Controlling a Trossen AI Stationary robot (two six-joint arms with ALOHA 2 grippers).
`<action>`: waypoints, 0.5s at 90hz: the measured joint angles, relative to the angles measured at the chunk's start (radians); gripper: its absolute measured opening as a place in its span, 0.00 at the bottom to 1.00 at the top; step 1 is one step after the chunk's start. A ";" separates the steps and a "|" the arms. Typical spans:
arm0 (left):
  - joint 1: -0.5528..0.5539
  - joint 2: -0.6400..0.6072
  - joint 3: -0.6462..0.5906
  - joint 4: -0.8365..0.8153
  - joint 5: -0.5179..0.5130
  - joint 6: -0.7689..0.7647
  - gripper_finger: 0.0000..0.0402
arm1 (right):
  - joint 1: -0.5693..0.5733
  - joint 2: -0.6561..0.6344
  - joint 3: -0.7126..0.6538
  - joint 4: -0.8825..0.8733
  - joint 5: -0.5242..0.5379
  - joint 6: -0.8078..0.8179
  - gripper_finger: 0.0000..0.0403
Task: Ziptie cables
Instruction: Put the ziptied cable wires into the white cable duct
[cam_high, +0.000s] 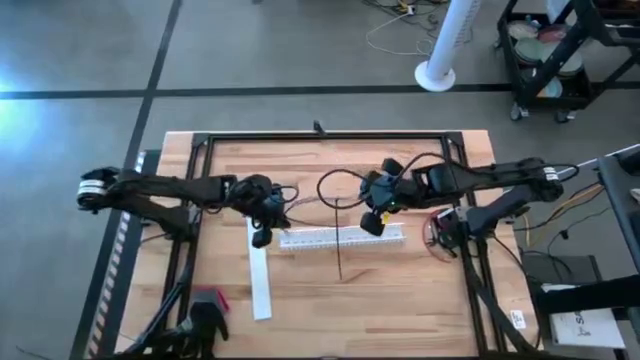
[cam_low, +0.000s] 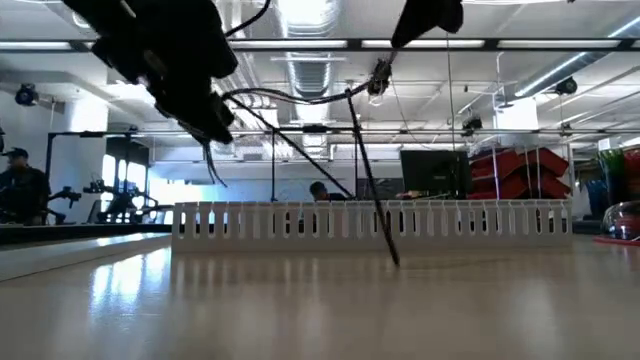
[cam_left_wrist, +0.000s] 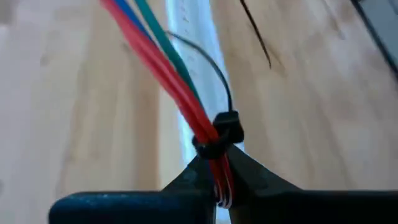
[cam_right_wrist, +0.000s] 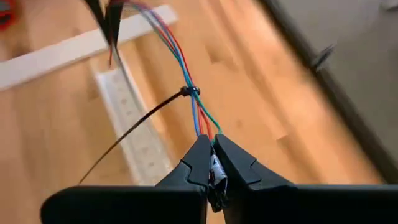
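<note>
Slippage is the main risk: the cables (cam_right_wrist: 198, 115) hang in the air above the slotted white duct (cam_high: 340, 238), stretched between two end effectors, and a pull on either side could drag the thin wires out of a grip. Left of the duct's near end, the left end effector (cam_left_wrist: 219, 186) is clamped on one end of the bundle, with a black zip tie (cam_left_wrist: 217, 135) looped just ahead of its fingers. Over the duct's right half, the right end effector (cam_right_wrist: 213, 163) pinches the other end shut. If the bundle sags or twists, the ties' long loose tails (cam_low: 372, 190) could snag on the duct's teeth.

By count: one bundle, two ties (one near each grip), one duct, one flat white strip (cam_high: 259, 275) on the counter (cam_high: 400, 310), and two arms.
</note>
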 joint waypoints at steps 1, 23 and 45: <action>-0.003 -0.002 0.007 -0.015 0.002 0.006 0.00 | 0.003 0.000 0.000 0.001 -0.002 0.002 0.00; -0.029 -0.022 0.255 -0.447 0.007 0.109 0.00 | 0.071 -0.011 0.033 0.009 -0.014 0.014 0.00; -0.049 -0.035 0.481 -0.740 0.033 0.113 0.00 | 0.105 -0.010 0.035 -0.053 -0.024 0.058 0.00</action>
